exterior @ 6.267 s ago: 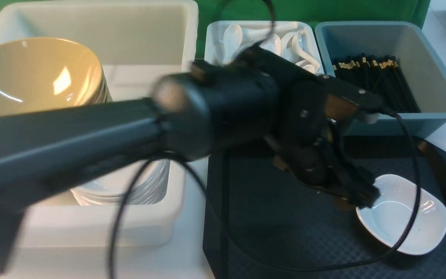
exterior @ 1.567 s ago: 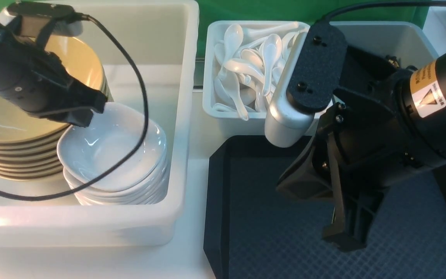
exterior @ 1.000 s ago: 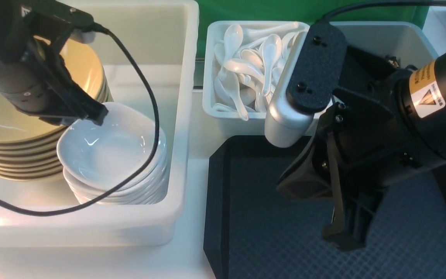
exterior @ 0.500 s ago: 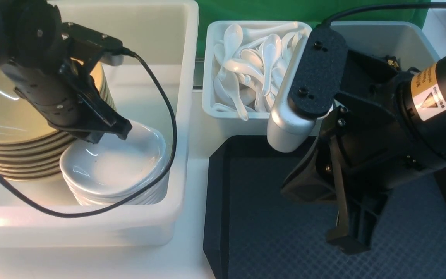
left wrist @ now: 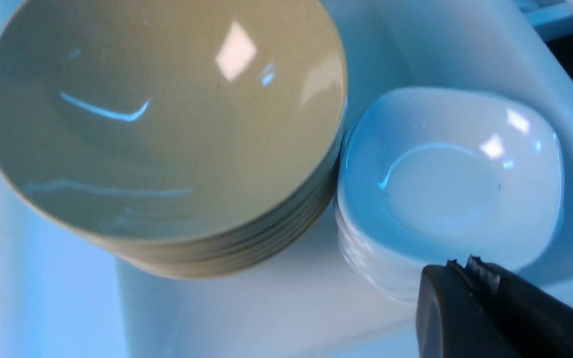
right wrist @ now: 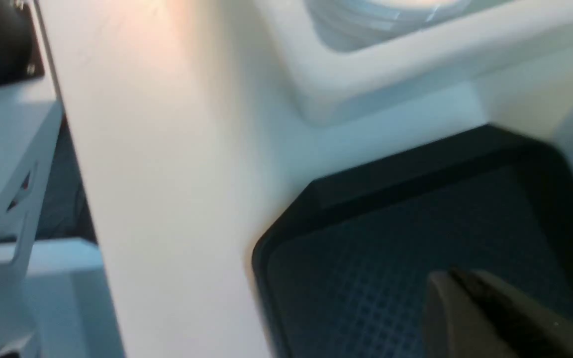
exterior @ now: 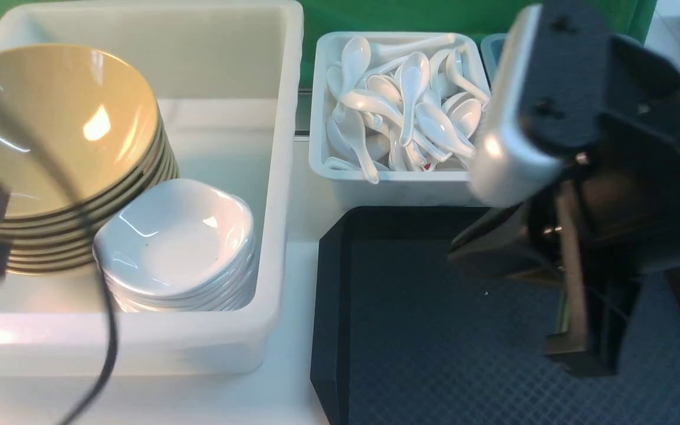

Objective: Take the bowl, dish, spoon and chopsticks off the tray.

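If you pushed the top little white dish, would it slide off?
Probably slippery: the dish is glossy, with bright glints. It would likely resist a gentle push, nested in the stack. It looks hard, so it might chip.

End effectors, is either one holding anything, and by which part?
Nothing is held: the left end effector and right end effector are both shut and empty.

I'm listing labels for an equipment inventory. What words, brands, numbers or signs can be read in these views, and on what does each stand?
None can be read.
The right arm is motion-blurred in the front view, and no label on it is legible.
The tan bowls, white dishes, spoons and tray show no print.
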{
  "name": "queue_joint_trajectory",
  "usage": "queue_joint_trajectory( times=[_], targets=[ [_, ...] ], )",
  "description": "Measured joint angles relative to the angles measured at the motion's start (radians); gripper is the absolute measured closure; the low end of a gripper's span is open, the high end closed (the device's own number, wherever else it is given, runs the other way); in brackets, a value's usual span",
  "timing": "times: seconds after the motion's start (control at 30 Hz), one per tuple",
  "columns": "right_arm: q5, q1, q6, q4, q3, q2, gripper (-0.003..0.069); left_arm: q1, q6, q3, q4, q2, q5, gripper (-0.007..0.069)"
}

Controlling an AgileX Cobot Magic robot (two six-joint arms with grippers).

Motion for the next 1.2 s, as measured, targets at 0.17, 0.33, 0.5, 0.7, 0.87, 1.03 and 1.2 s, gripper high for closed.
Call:
queue_joint_trajectory(
  times=[0.17, 0.33, 0.5, 0.7, 0.87, 1.03, 1.2],
  targets=[
    [-0.232, 0.0, 0.018, 0.0, 0.2, -0.181, 0.0594, 0.0, -0.042, 0.294, -0.005, -0.368, -0.152, 0.0633],
    [-0.4, 0.0, 0.023, 0.0, 0.361, -0.345, 0.0589, 0.0, -0.105, 0.406, 0.009, -0.632, -0.251, 0.0633],
    [-0.63, 0.002, 0.04, 0.002, 0.543, -0.522, 0.058, 0.0, -0.145, 0.455, 0.045, -0.728, -0.255, 0.0633],
    [-0.733, 0.003, 0.044, 0.002, 0.604, -0.57, 0.058, 0.0, -0.152, 0.458, 0.034, -0.69, -0.257, 0.0633],
    [-0.737, 0.003, 0.044, 0.002, 0.61, -0.57, 0.0577, 0.0, -0.153, 0.458, 0.03, -0.689, -0.258, 0.0633],
    [-0.737, 0.003, 0.044, 0.002, 0.61, -0.57, 0.0571, 0.0, -0.153, 0.458, 0.03, -0.689, -0.258, 0.0633],
    [-0.737, 0.003, 0.044, 0.002, 0.61, -0.571, 0.0566, 0.0, -0.153, 0.458, 0.03, -0.689, -0.258, 0.0633]
  ],
)
